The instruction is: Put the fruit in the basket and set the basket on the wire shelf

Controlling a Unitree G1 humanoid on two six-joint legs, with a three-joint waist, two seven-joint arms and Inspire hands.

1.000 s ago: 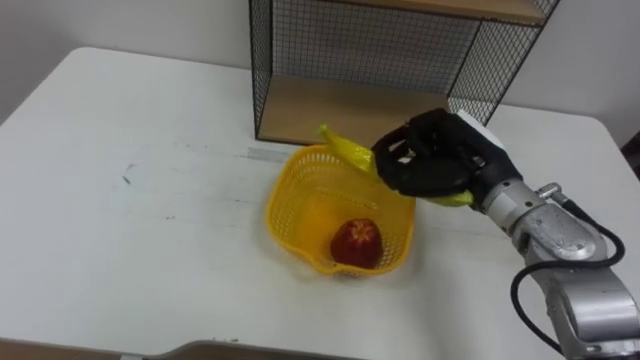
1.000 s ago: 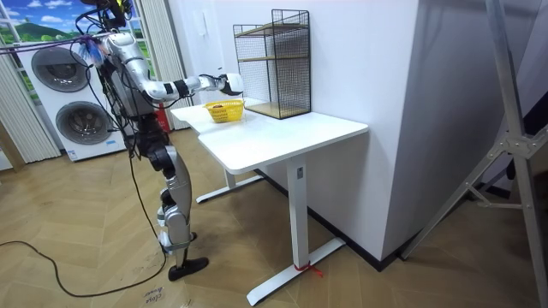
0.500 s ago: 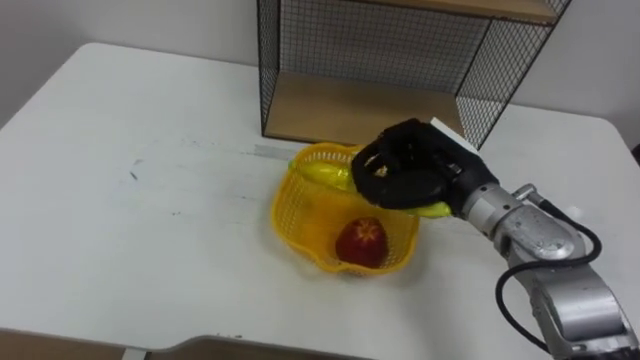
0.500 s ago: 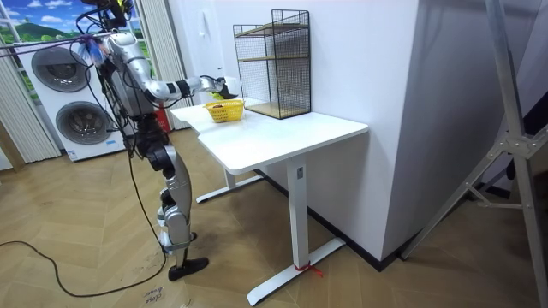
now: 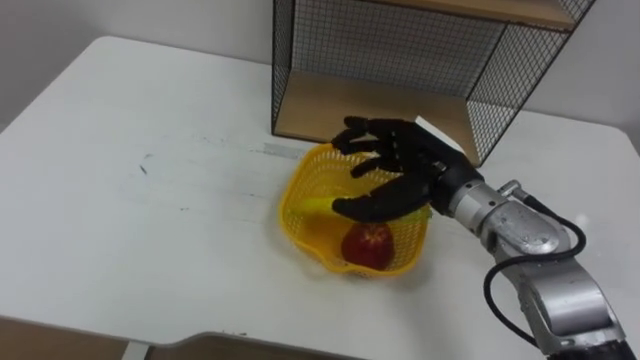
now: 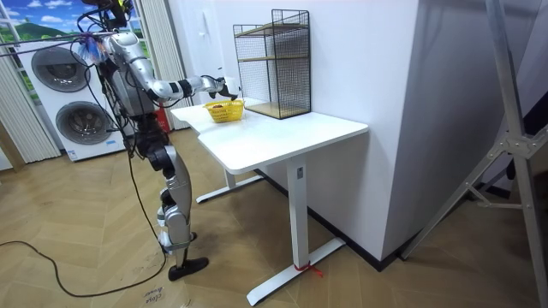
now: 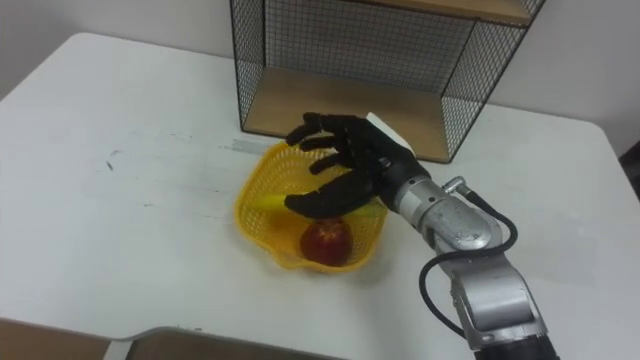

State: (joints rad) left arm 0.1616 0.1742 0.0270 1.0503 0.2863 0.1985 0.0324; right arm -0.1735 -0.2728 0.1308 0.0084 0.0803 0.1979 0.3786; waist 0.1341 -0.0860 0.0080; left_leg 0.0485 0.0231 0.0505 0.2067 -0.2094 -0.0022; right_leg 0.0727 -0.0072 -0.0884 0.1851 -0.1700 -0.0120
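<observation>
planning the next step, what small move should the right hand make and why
Probably shift the right hand to the rim of the basket and grip it: its fingers are spread open, and the apple and banana lie inside.

The white surface carries a yellow basket just before a wire shelf; faint marks, perhaps scuffs, lie to its left.

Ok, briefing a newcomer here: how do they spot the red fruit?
On the white table, before the wire shelf, sits a yellow basket under the robot's right hand. The red fruit lies inside, near side: round and red, unlike the long yellow banana.
</observation>
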